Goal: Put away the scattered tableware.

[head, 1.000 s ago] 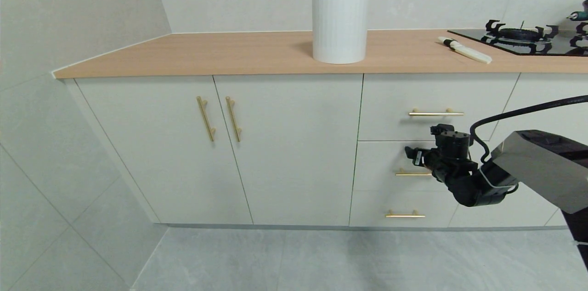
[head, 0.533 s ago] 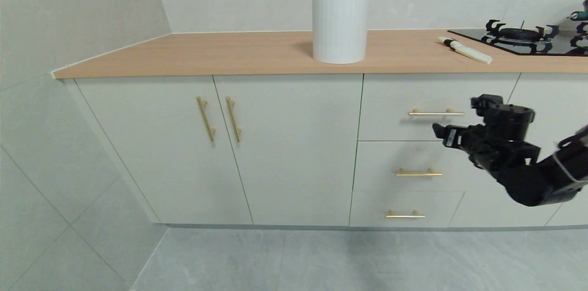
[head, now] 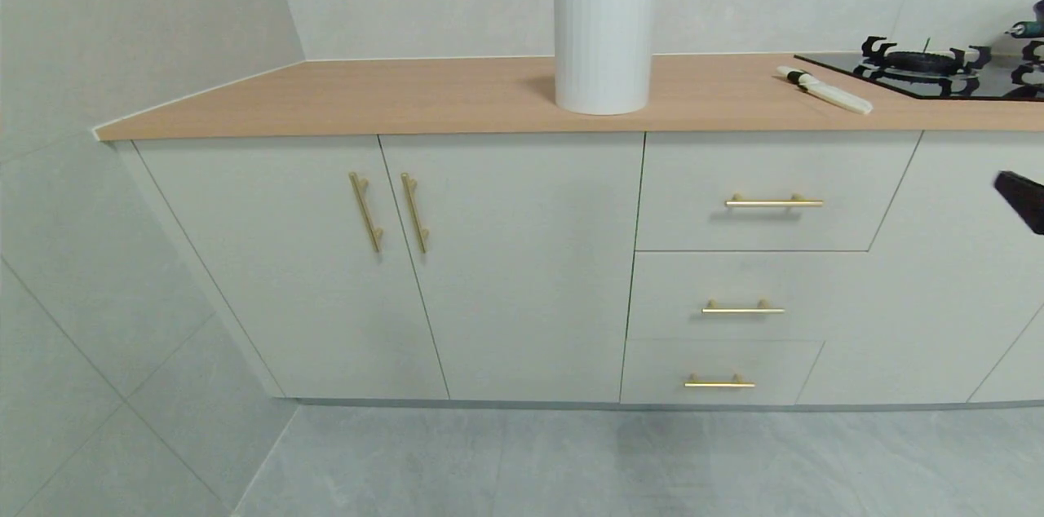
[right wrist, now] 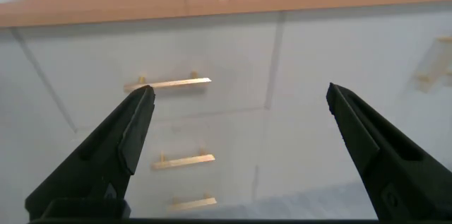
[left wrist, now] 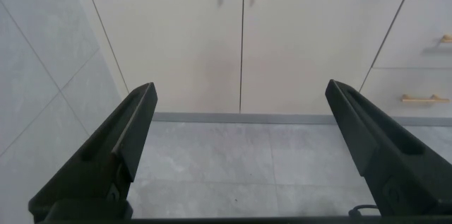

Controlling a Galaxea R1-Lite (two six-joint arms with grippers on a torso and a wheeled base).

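A cream knife [head: 824, 89] with a dark band near one end lies flat and slanted at the upper right. A tall white ribbed holder [head: 604, 32] stands upright at top centre.

Your head camera looks down on the drawers [head: 754, 272] from well back. Your left wrist camera sees them from low and to their left, your right wrist camera from higher and nearer. All three views share them.

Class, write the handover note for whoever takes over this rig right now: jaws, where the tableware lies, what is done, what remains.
Left gripper: jaws open, empty, low before the cabinet doors.
Right gripper: jaws open, empty, facing the drawers.
Cream utensil lies on the countertop beside the hob; white ribbed holder stands mid-counter.
Done: utensil not yet put away.
Left: grasp the utensil, probably drop it into the holder.
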